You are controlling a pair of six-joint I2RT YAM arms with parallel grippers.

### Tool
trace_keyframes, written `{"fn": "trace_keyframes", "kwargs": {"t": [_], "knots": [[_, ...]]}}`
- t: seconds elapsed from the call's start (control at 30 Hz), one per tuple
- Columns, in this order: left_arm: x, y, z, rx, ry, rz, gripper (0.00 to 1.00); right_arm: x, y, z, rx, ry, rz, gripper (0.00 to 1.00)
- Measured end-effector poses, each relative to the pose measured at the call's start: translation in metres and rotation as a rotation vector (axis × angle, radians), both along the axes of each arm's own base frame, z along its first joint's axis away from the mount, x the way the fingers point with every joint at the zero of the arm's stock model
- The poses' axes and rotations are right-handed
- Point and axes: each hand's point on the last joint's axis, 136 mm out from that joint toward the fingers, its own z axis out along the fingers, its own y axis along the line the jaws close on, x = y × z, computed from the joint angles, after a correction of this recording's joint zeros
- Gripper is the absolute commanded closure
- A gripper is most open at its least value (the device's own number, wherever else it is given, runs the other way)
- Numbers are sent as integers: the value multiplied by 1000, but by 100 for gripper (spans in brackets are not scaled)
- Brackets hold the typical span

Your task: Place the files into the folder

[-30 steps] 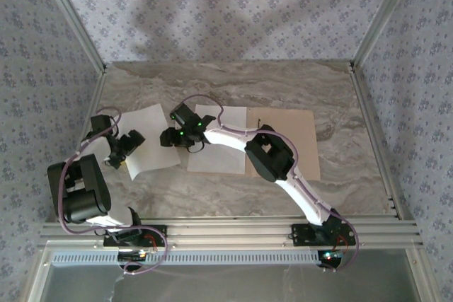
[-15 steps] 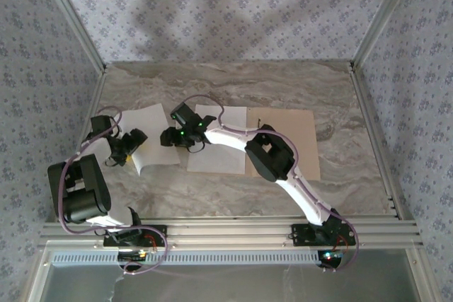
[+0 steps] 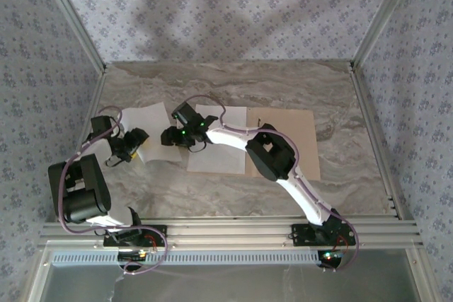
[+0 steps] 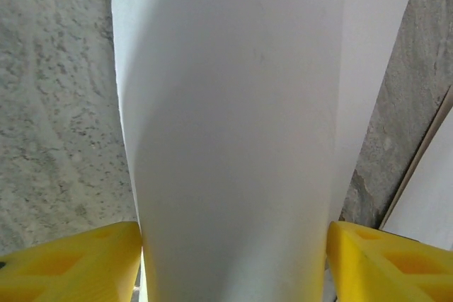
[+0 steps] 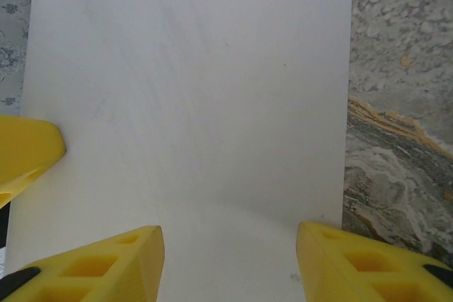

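While folder (image 3: 283, 143) lies open mid-surface holding one sheet (image 3: 218, 148) | left hand (image 3: 131, 148) grasps second sheet (image 3: 157, 136), bowed | right hand (image 3: 170, 137) released

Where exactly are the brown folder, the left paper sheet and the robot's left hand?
folder (image 3: 301, 143): top view, bare right cover.
left paper sheet (image 3: 159, 139): top view, its middle.
left hand (image 3: 136, 139): top view, between the fingertips.

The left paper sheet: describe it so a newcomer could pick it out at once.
Start at the marble table and go to its left half, where two white sheets lie. The left paper sheet is the one curling up at the left end effector, clear of the tan folder.
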Motion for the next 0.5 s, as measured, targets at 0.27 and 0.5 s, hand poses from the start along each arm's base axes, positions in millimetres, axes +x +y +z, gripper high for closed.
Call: {"fn": "trace_keyframes", "kwargs": {"t": [0.27,0.5], "knots": [[-5,-13,-11,-44,19,-16,35,1,0,0,20,21,-7,46],[-1,-27,-12,-62,16,-37,49,1,0,0,22,20,-6,46]]}}
